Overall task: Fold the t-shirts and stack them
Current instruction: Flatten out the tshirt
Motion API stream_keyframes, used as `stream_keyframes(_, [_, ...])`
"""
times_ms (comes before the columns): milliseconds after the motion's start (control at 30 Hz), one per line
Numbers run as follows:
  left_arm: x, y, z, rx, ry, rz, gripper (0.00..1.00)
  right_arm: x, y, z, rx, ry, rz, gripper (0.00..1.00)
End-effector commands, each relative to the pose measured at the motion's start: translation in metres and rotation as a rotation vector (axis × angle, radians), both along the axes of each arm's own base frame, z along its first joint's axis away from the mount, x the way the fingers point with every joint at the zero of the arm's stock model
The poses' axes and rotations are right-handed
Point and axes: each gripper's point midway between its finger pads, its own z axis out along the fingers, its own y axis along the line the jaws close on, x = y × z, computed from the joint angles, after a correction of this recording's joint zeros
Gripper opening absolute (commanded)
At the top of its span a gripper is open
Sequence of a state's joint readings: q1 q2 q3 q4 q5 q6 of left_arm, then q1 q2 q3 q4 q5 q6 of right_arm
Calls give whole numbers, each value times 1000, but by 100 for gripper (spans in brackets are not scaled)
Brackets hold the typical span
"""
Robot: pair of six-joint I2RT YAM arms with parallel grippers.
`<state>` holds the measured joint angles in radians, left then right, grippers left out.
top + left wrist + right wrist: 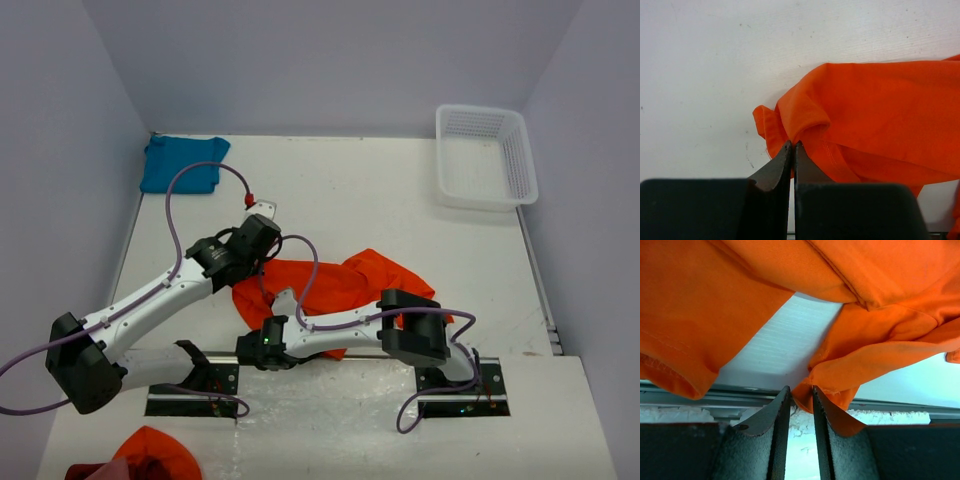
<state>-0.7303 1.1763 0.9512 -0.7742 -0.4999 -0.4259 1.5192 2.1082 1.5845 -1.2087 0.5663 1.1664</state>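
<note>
We saw the left pincer [792, 145] clenched on the orange t-shirt [335, 285] mid-frame on the bench [380, 190], the right pincer [801, 392] closing on its hem; teal-blue t-shirt [182, 163] upper left; no writing legible.

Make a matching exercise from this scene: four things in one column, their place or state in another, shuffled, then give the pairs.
Things:
1. orange t-shirt
2. teal-blue t-shirt
3. white basket
4. left gripper

Places or states:
A. far right of the table
B. far left corner, folded
C. crumpled mid-table, between the arms
D. shut on an orange fabric edge

Pairs: 1-C, 2-B, 3-A, 4-D
</note>
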Motion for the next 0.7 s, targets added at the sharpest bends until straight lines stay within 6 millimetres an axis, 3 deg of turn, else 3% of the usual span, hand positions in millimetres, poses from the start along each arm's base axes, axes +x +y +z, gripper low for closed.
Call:
stream_keyframes(0, [3,-2,0,-6,-10,-11,0,3,-3,-4,-1,-16,-13,25])
stream_keyframes(333, [2,-3,3,-16,-11,-19,0,6,-14,-9,-28,-22,-36,24])
stream_keyframes(433, [2,-3,2,-16,-11,-19,0,6,-14,-8,-25,-24,-40,10])
stream_keyframes(467, [2,-2,2,-15,-10,-19,0,7,-15,-6,-29,-32,-41,1])
stream_keyframes(500, [2,-2,1,-13,-9,-20,0,8,-16,-4,-32,-38,-43,0])
stream_keyframes(600, [2,-2,2,-13,-9,-17,0,13,-25,14,-37,-80,-72,0])
stream_keyframes(667, [2,-2,5,-23,-19,-7,0,16,-41,33,-50,-122,-112,0])
